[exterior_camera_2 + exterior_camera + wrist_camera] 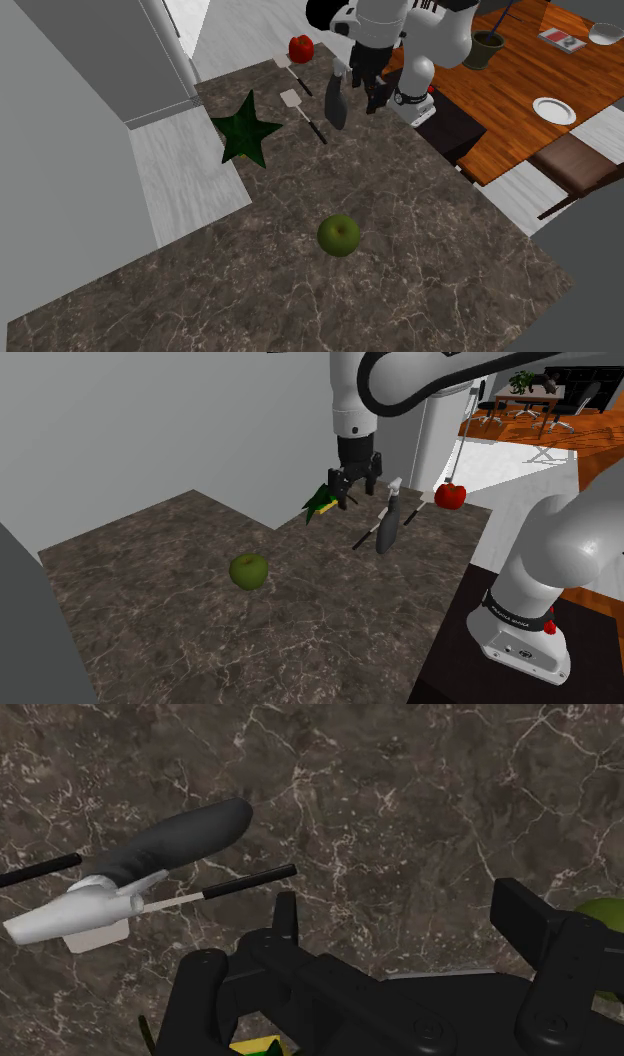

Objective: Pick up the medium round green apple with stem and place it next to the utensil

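Green apple [249, 571] on dark veined counter [150, 617], well apart from open pincer [355, 492].

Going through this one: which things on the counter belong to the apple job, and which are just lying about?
In the job: green apple; spatula, with a second spatula beyond it, either of which may be the utensil meant; gripper, open and holding nothing.

Lying about: red fruit; dark spray bottle; green star-shaped object.
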`<state>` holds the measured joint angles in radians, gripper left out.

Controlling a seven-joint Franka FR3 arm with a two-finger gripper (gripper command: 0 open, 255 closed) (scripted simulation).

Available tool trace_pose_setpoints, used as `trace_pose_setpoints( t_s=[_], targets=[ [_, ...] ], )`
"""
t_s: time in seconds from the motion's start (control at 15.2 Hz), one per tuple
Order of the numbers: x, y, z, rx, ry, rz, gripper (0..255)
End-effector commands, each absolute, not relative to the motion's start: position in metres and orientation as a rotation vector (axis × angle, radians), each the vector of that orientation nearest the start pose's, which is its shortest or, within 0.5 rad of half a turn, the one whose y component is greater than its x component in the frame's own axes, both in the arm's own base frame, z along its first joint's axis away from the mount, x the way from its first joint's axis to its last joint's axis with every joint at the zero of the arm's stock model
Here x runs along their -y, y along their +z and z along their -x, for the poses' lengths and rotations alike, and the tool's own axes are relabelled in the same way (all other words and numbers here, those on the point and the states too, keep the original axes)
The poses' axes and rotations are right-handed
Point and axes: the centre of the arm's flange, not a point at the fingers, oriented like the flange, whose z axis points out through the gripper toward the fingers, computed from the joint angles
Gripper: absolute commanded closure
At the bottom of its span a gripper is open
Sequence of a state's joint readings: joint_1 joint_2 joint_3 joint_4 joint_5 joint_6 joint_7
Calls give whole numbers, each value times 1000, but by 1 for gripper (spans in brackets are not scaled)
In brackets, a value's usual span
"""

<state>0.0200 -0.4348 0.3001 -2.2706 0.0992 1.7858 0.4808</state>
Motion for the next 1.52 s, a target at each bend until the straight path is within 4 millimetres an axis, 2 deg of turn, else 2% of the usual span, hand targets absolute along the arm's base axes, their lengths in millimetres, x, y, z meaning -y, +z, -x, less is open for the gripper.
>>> trace_pose_setpoints(
  t_s=[0.0, 0.92, 1.45],
  targets=[
    [-172, 505, -409, -374, 69, 3167, 0],
    [-304, 452, -520, -564, 4, 3132, 0],
    [-369, 426, -587, -665, -30, 3108, 0]
  ],
)
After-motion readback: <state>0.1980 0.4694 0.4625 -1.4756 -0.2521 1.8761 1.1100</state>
